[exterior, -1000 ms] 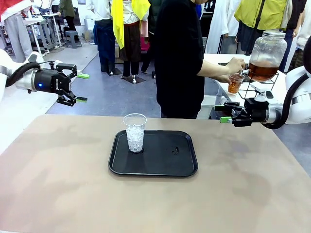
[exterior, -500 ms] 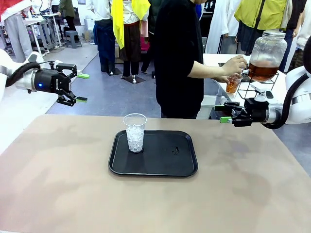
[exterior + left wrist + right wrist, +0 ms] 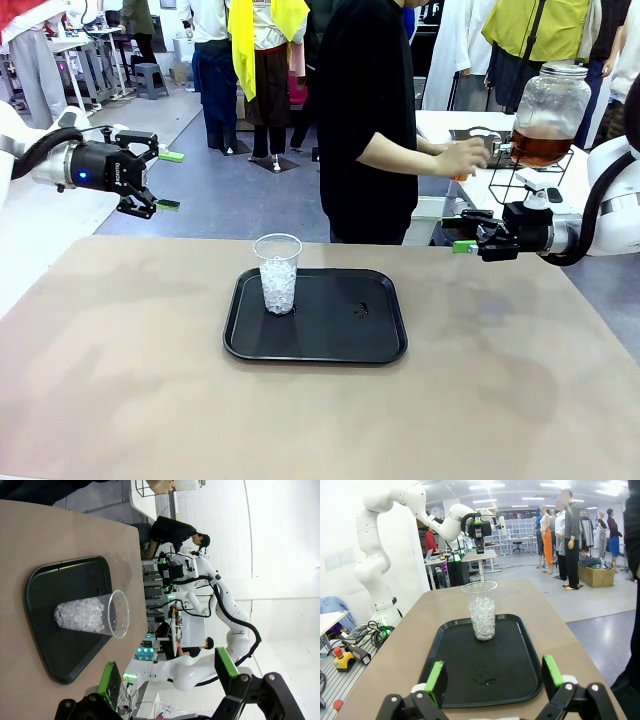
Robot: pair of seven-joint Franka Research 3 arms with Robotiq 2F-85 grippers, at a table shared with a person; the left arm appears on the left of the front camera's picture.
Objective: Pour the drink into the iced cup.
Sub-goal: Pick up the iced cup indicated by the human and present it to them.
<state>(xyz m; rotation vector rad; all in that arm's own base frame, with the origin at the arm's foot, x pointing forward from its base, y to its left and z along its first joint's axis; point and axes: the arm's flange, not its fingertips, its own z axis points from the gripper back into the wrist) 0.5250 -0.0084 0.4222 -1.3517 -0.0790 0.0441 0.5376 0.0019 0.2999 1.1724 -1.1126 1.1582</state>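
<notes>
The iced cup (image 3: pixel 277 273), clear plastic and about half full of ice, stands upright on the left part of a black tray (image 3: pixel 340 330). The drink (image 3: pixel 540 148) is amber liquid in a lidded glass dispenser jar (image 3: pixel 550 100) on a side table at the far right. A person in black holds a small cup in a hand (image 3: pixel 463 157) just left of the jar. My left gripper (image 3: pixel 170 180) hangs open above the table's far left. My right gripper (image 3: pixel 455 233) is open at the far right edge. The wrist views show the iced cup (image 3: pixel 92 615) (image 3: pixel 482 611) beyond open, empty fingers.
A wire rack (image 3: pixel 520 180) carries the jar on the white side table. The person's body (image 3: pixel 365 120) stands at the far edge of the table, behind the tray. Other people stand farther back. Bare tan tabletop (image 3: pixel 150 380) surrounds the tray.
The person's hand with the small cup has pulled away from the jar's spigot, toward the left. Both arms and the iced cup stayed still.
</notes>
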